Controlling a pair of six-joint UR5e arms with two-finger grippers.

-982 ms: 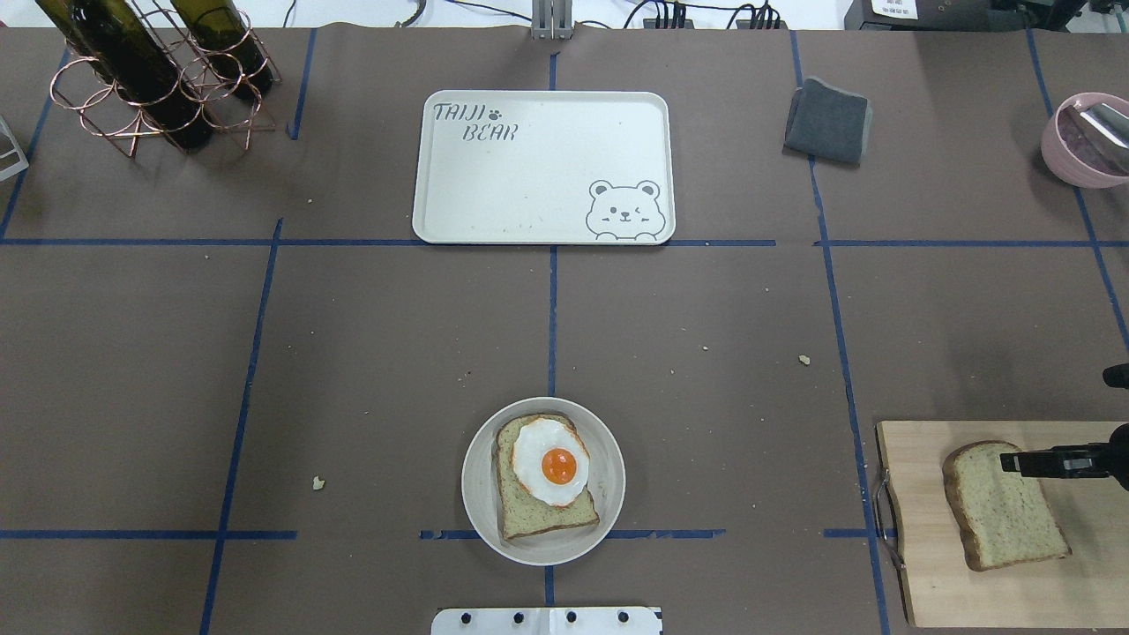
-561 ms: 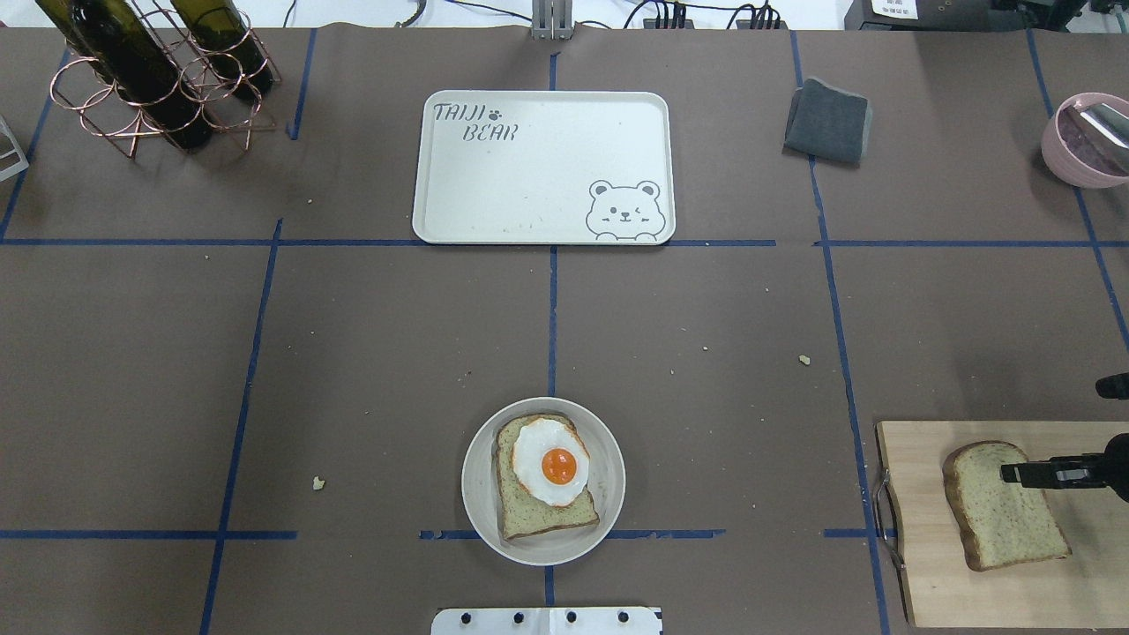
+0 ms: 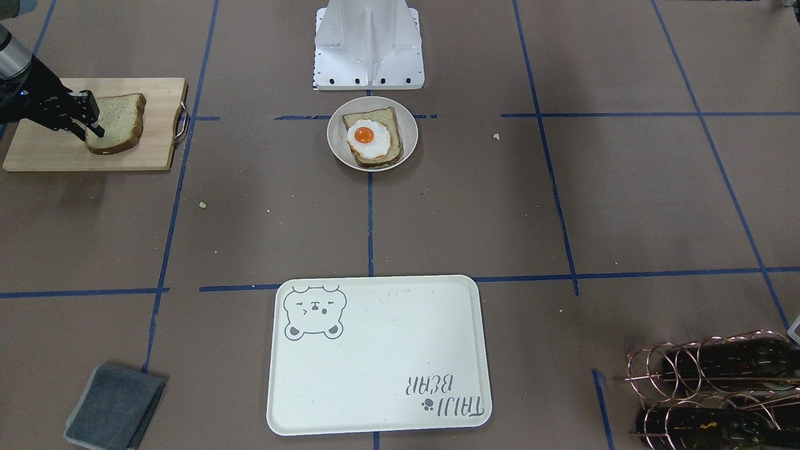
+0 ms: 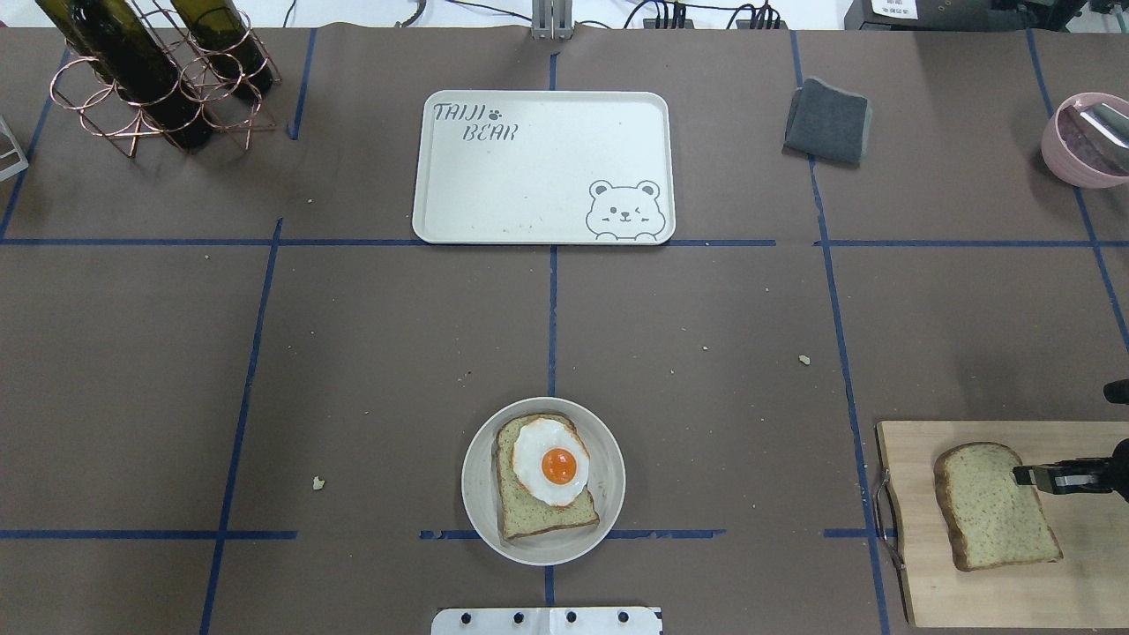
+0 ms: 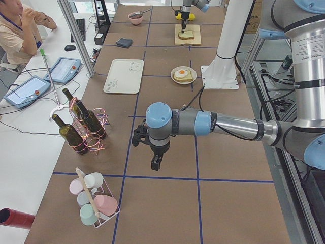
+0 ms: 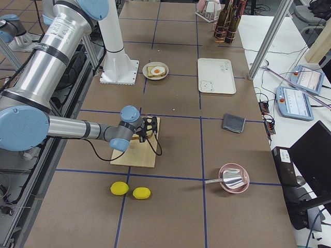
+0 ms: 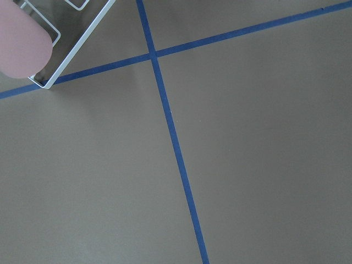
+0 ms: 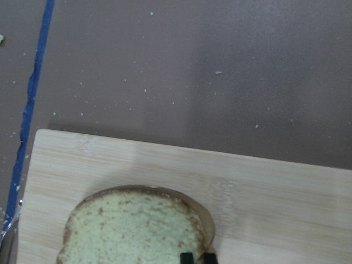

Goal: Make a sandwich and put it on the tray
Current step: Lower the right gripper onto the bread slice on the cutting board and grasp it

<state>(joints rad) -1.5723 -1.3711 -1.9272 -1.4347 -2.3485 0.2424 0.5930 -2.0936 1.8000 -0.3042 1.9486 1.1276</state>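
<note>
A white plate at the near centre holds one bread slice with a fried egg on top; the plate also shows in the front view. A second bread slice lies on the wooden cutting board at the right. My right gripper is at that slice's right edge. In the right wrist view its fingertips are close together, pinching the crust. The cream tray is bare at the far centre. My left gripper hangs over the bare table far to the left; I cannot tell whether it is open or shut.
A grey cloth and a pink bowl sit at the far right. A wire rack of wine bottles stands at the far left. Two lemons lie to the right of the board. A rack of cups is near my left arm.
My right gripper has moved a little to the near side over the board. The second slice has shifted slightly left. Nothing else has moved.
</note>
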